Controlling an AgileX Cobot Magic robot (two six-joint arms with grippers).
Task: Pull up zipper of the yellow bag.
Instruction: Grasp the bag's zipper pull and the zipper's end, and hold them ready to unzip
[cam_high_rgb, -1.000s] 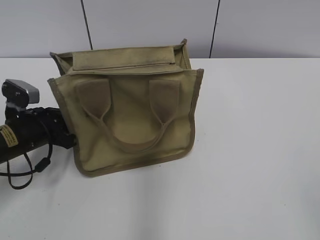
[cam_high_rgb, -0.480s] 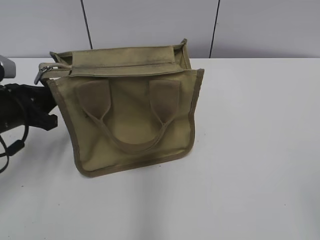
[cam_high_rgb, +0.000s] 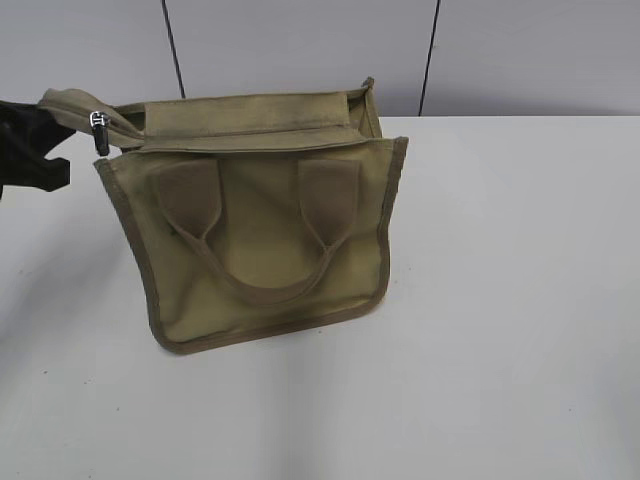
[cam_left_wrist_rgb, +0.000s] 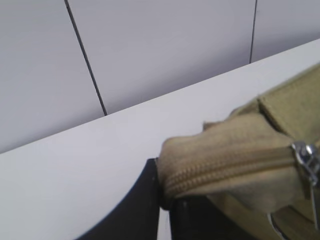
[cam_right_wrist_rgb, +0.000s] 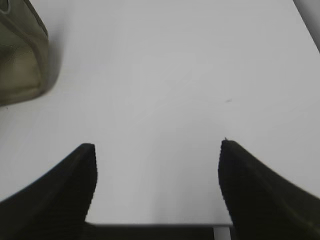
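- Your left claw (cam_left_wrist_rgb: 167, 202) is clamping the yellow bag's (cam_high_rgb: 265, 240) zip-end tail; the zipper (cam_high_rgb: 99, 123) pull sits just beyond, pulling unfinished.
- Your right claw (cam_right_wrist_rgb: 157, 175) is gaping, holding nothing.

Bare lab-like test bench; plain white table (cam_high_rgb: 500, 300); grey panelled wall (cam_high_rgb: 300, 50)

Slanted frontal exterior view; close left wrist view at the yellow bag (cam_high_rgb: 262, 225); right wrist view downward, tableward.

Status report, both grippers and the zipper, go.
Left gripper shut on the yellow bag's zip-end tail, pulled out left. Right gripper open over bare table. Zipper pull untouched. Nothing blocking.
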